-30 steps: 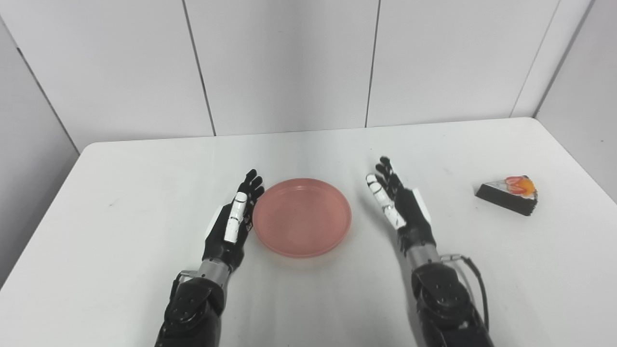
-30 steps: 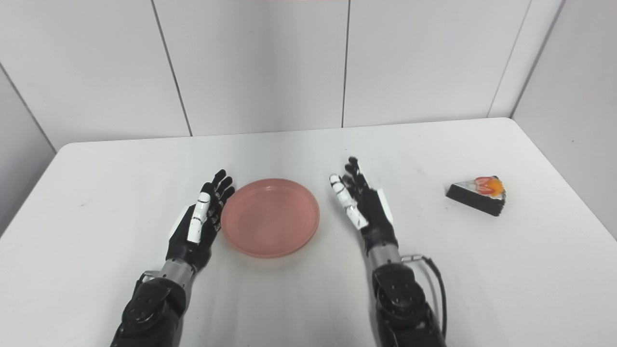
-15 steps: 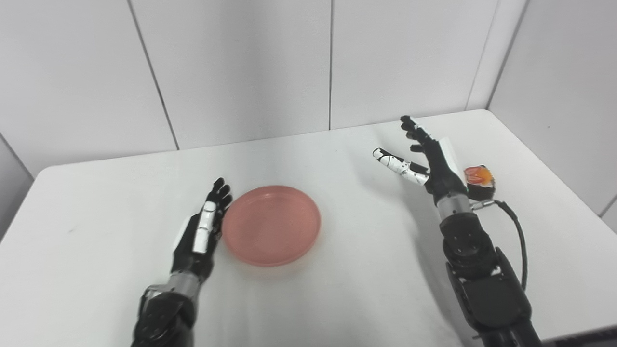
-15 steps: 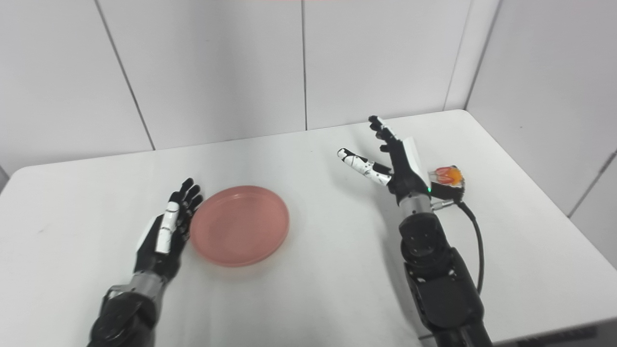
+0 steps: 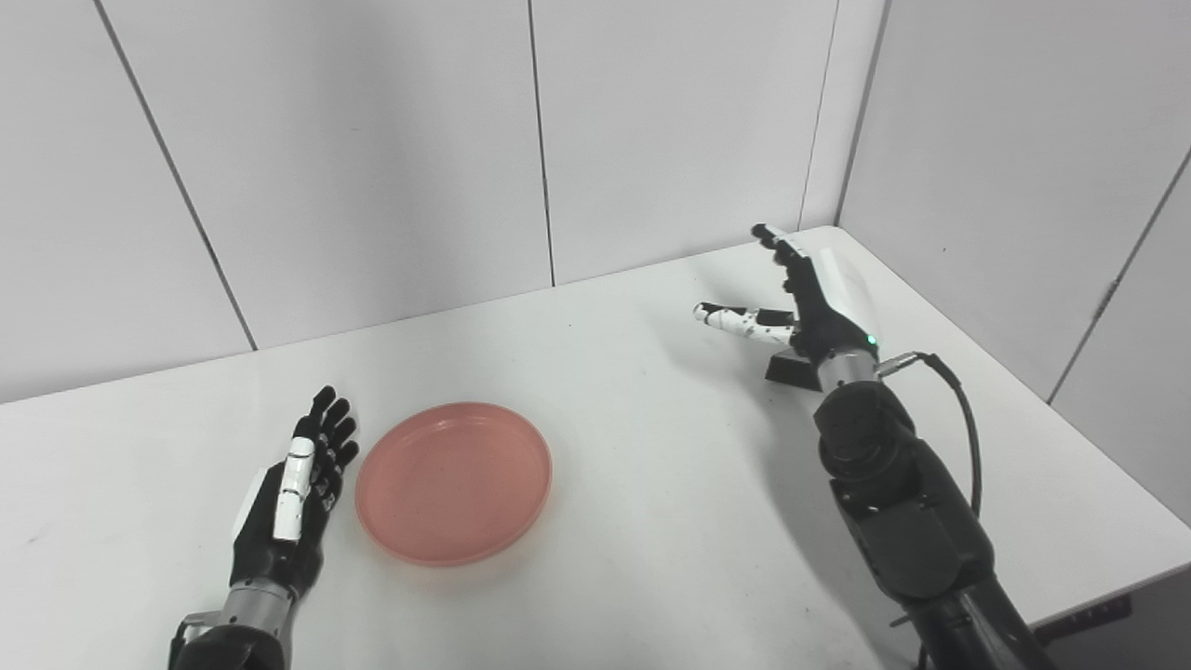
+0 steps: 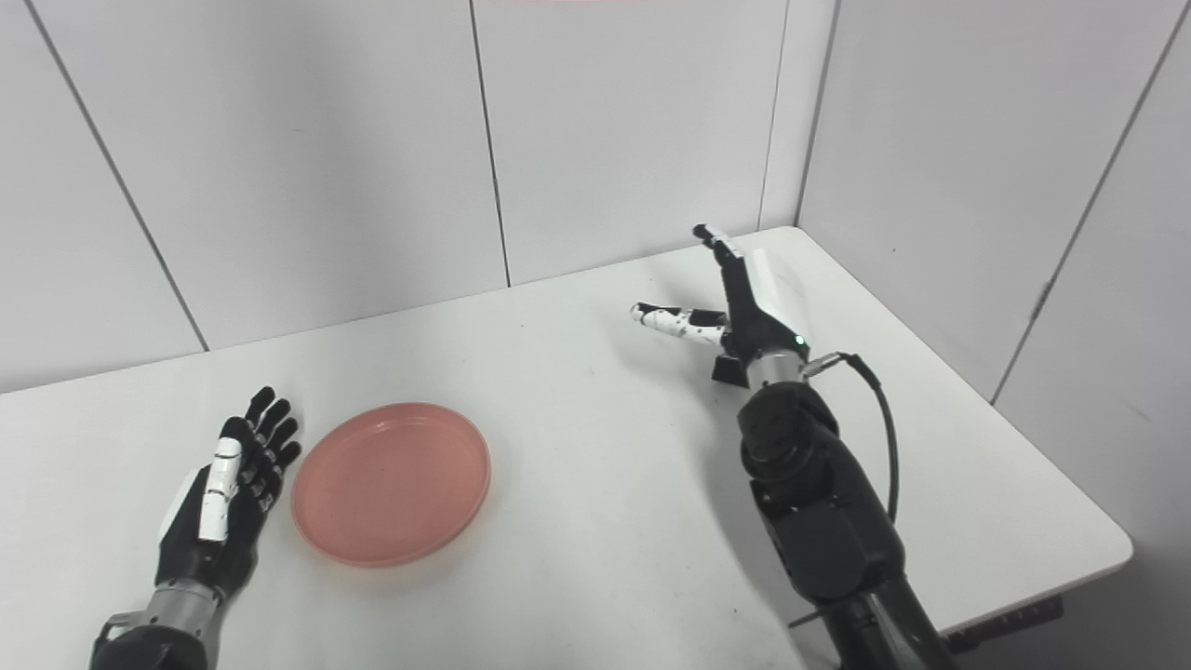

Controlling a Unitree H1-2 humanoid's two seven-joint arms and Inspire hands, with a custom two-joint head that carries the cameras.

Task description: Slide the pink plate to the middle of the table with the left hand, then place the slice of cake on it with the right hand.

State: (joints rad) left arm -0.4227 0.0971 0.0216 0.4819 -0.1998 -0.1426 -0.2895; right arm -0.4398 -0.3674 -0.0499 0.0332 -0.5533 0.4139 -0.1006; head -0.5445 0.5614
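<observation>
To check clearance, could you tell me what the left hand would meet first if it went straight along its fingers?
Likely nothing: the left hand points past the pink plate over bare table.

We take this for a lab or test cell rather than a home. Plain white wall panels (image 5: 372,158) with thin dark seams close in a bare white desk (image 5: 651,484) on two sides, meeting at a corner. A black cable (image 5: 958,419) loops along the robot's right arm (image 5: 893,493).
</observation>
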